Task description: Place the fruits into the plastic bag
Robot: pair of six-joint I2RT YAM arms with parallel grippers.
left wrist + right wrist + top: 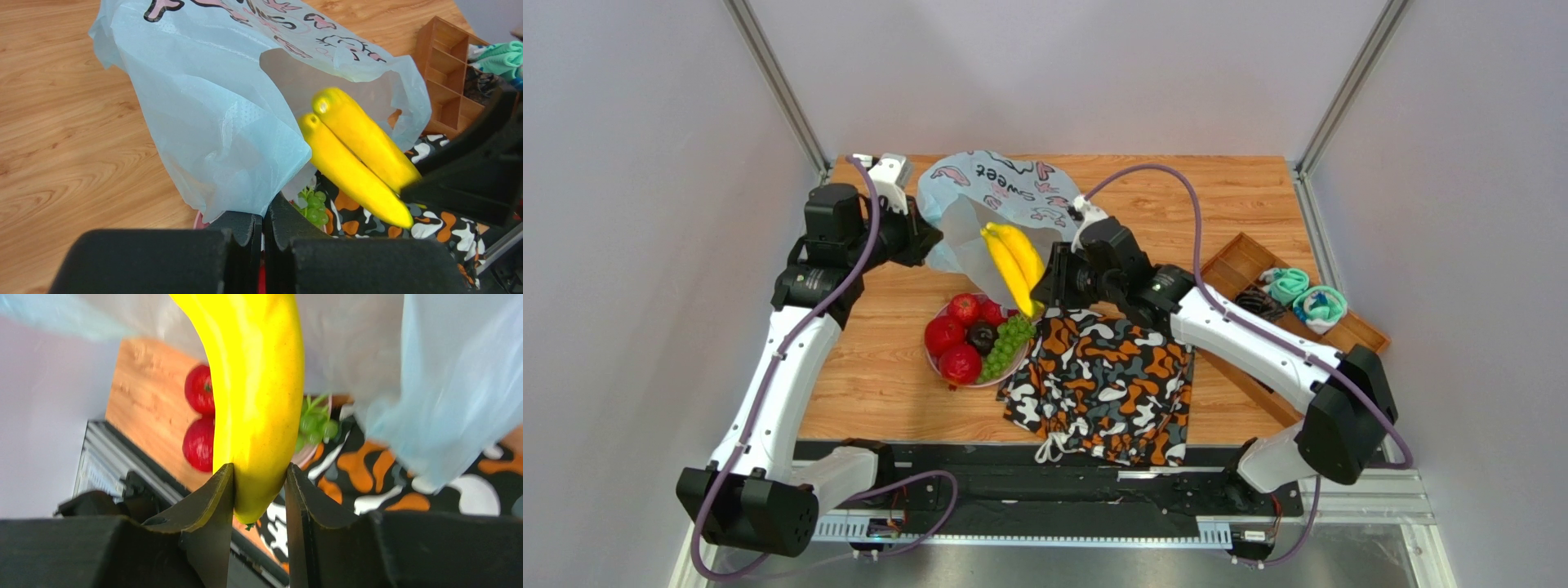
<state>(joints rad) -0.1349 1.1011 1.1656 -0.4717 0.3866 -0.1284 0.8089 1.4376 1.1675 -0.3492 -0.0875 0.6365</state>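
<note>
Two yellow bananas (pixel 1014 263) hang at the mouth of a light-blue translucent plastic bag (pixel 995 184) above the wooden bench (pixel 879 355) — right claw (pixel 259 478) clamped on their lower end, left claw (pixel 264 223) pinched on the bag's edge.

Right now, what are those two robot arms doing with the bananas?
The right gripper holds two yellow bananas at the open mouth of the light-blue crinkly plastic bag. The left gripper pinches the bag's edge, holding it up. Red round fruits, green grapes and a dark round fruit sit on the pink plate.
</note>
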